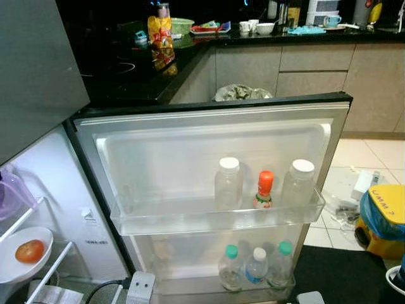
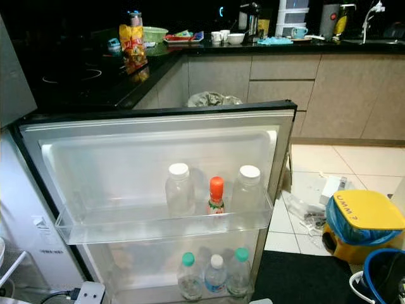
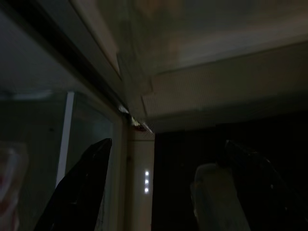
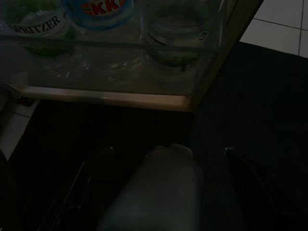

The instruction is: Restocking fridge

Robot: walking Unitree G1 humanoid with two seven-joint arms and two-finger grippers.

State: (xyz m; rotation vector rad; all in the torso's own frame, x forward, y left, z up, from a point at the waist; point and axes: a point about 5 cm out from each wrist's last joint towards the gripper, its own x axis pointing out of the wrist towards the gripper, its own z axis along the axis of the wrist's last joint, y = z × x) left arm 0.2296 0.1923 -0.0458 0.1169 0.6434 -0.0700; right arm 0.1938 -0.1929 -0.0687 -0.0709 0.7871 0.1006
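The right gripper (image 4: 166, 192) stood open, with a pale, rounded object showing between its two black fingers (image 4: 72, 192) and dark gaps on both sides of it; the dim wrist view left actual contact unclear. The object's long axis ran along the fingers, rounded end leading. Ahead of the fingertips lay the clear plastic lower door shelf (image 4: 110, 72) of the open white fridge door (image 1: 164, 152), with green- and blue-labelled water bottles (image 4: 96, 9) standing upright in it. The shelf lay beyond and above the object, well apart, so the right arm was judged nearer.

The left gripper (image 3: 166, 187) hung spread, with a pale object (image 3: 216, 202) just beside one finger (image 3: 82, 192); whether it was held could not be told.

The clear upper door shelf (image 1: 190, 221) carried two white-capped bottles (image 1: 228, 183) and an orange-capped one (image 1: 264, 190) between them.
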